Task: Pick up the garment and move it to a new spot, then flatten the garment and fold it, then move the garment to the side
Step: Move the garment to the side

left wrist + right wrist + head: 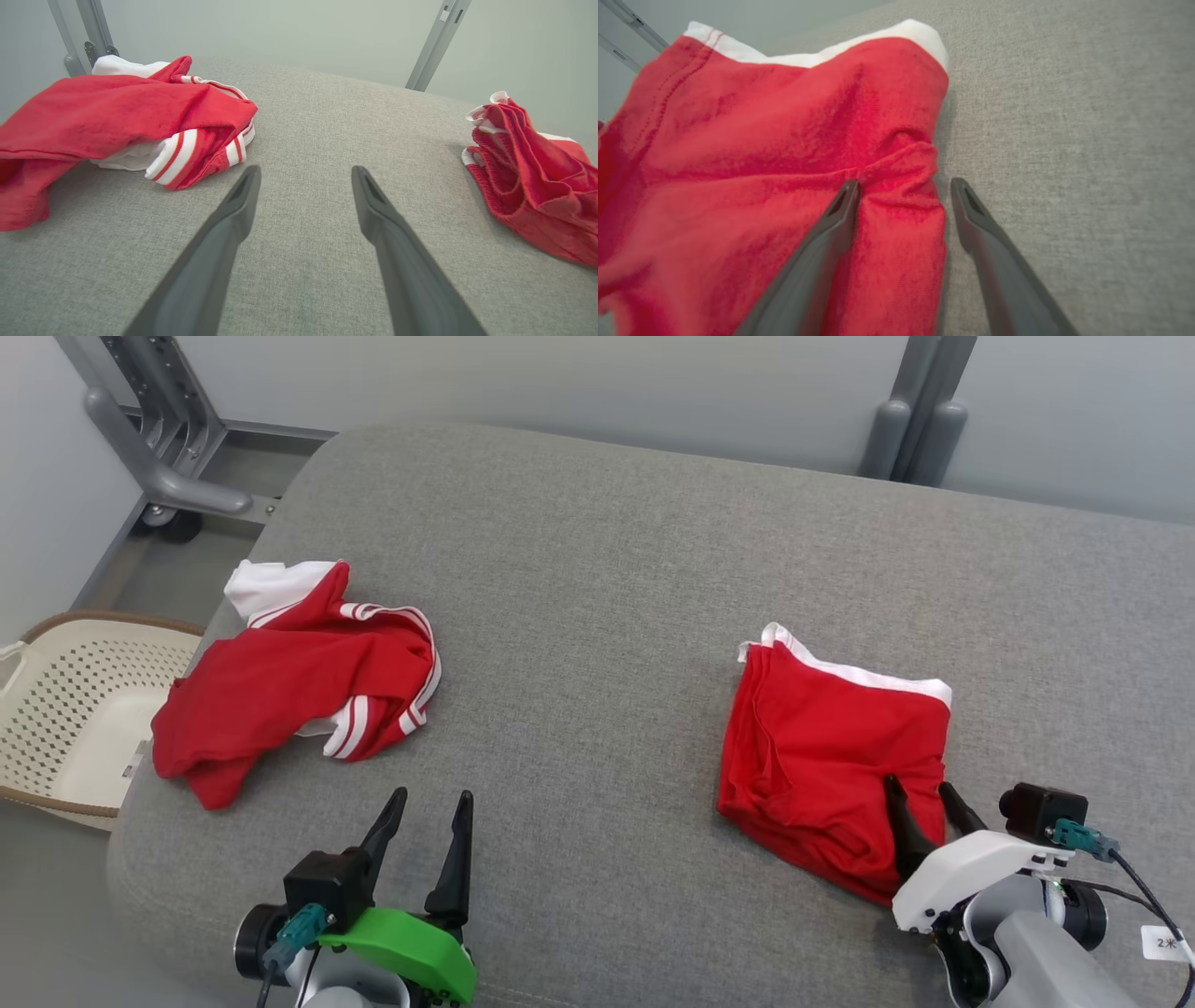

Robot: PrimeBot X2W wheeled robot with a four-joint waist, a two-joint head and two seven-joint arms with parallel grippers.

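Grey woven top (607, 616): carries two red pieces, well apart
Garment (826, 747): red with a white band, folded to a rough square, lying flat at the near right, band on the far side
Heap (289, 691): red cloth with white stripes, crumpled and unfolded, at the left edge
Basket (65, 709): pale, perforated, off the left edge beside the heap
Left gripper (432, 795): jaws wide, holding nothing, over bare top at the near edge, between the two pieces
Right gripper (917, 784): jaws wide, nothing pinched; one finger lies on the garment's near right corner, the other on bare top just beside its edge, with a raised crease between them
Stage, judged: fold looks made; the shift to the side seems to be what is left
Risk, grip: closing here may catch only the top layer or the crease, so a lift would peel the fold open
Risk, drag: pulling by one corner could skew or bunch the layers on the rough weave
Risk, depth: pressing low could snag the top's own cloth under the outer finger
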